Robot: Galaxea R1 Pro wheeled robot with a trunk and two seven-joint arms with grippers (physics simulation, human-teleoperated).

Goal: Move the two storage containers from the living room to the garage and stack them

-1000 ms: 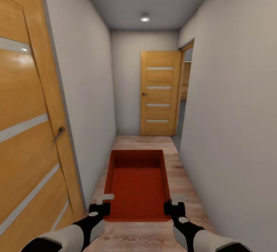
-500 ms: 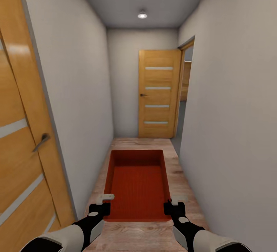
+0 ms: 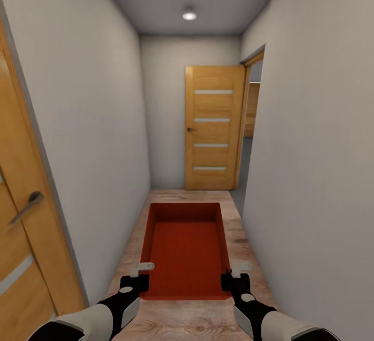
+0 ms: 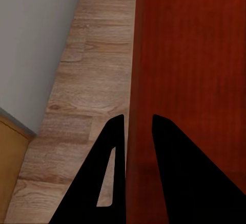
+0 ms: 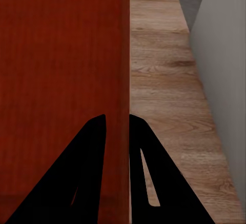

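Note:
One orange-red storage container (image 3: 185, 250) hangs in front of me over the wood plank floor of a narrow hallway, held by both arms. My left gripper (image 3: 141, 274) is shut on its left wall near the close corner, and my right gripper (image 3: 235, 273) is shut on its right wall. In the left wrist view the dark fingers (image 4: 110, 152) straddle the container's wall (image 4: 134, 80). The right wrist view shows the same grip, fingers (image 5: 95, 147) on either side of the wall (image 5: 125, 55). The container is empty inside.
Pale grey walls (image 3: 104, 122) close in on both sides. An open wooden door (image 3: 213, 128) stands at the hallway's end, with an open doorway (image 3: 252, 122) on the right just before it. Another wooden door (image 3: 21, 237) with a lever handle is near on my left.
The view has advanced down the hallway: the near left door has slid out toward the frame's left edge and the far door looks slightly larger. Both grippers keep the same hold on the container.

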